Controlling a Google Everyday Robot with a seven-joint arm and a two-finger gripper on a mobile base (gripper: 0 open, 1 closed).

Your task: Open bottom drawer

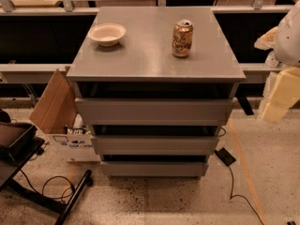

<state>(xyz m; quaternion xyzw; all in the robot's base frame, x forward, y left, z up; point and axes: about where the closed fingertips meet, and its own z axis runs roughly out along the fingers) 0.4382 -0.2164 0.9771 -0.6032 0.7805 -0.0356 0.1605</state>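
1. Only partly is the gripper [277,102] seen, as cream-coloured blocks at the right edge of the view, beside the grey cabinet [154,55] and level with the top drawer [154,110]. How far it is open cannot be told, and nothing is seen held in it.
2. No contact is made with the cabinet; a strip of floor is seen between the two.
3. Well apart from the gripper, lower and to the left in the view, the bottom drawer [154,168] is found. It is the lowest of three grey fronts, plain and handleless, just above the floor.
4. A dark gap is seen above its front, below the middle drawer [154,144]; its inside is hidden.
5. The white arm [289,32] above the gripper is cut off by the frame edge.
6. On the cabinet top, a white bowl [107,34] and a drink can [182,38] are set well apart.
7. A cardboard box [55,102] is leaned at the cabinet's left, and a black cable [234,184] is laid on the floor at its right.
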